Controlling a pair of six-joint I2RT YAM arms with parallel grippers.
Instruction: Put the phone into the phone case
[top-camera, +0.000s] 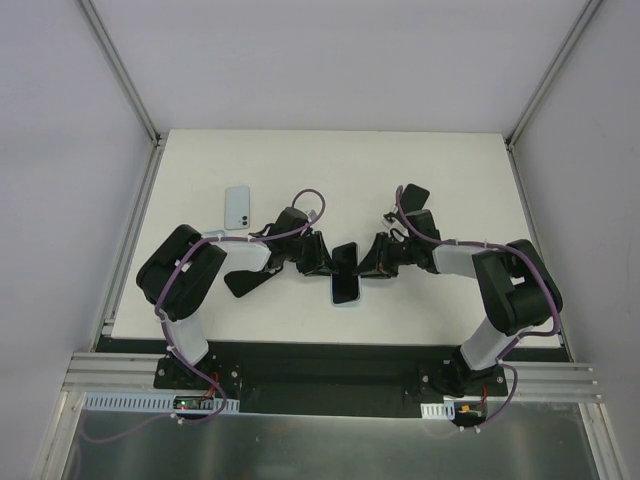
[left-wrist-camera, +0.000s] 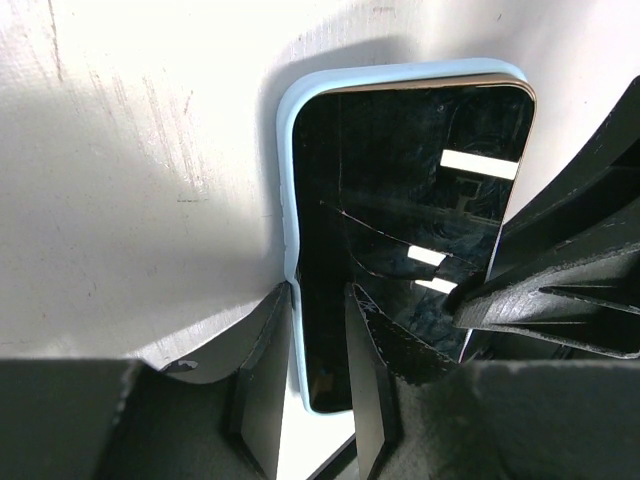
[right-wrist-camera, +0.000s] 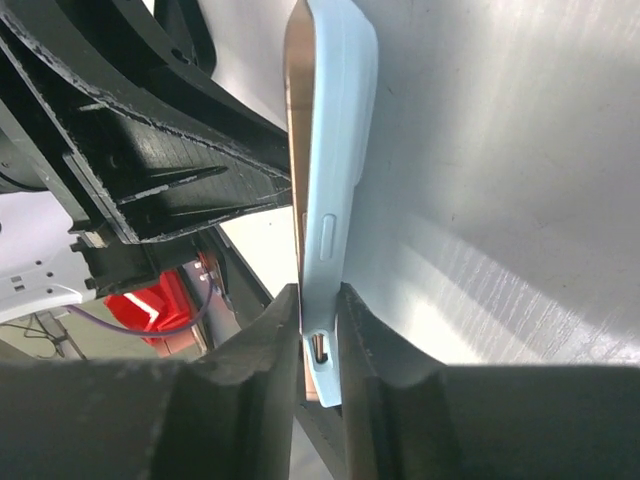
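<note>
Phone (left-wrist-camera: 400, 230) sat in its pale blue phone case (left-wrist-camera: 288, 200), flanked by both pincers at the middle of the surface (top-camera: 400, 170).
The left pincer (left-wrist-camera: 318, 300) was part open over the case's left edge, one finger outside the rim and one on the dark screen. The right pincer (right-wrist-camera: 318, 295) was clenched across the right edge, where a bronze strip of the phone's side showed, likely so that side could be pressed home. Both arms were folded, elbows out, forearms reaching inward, wrists facing each other.
</note>
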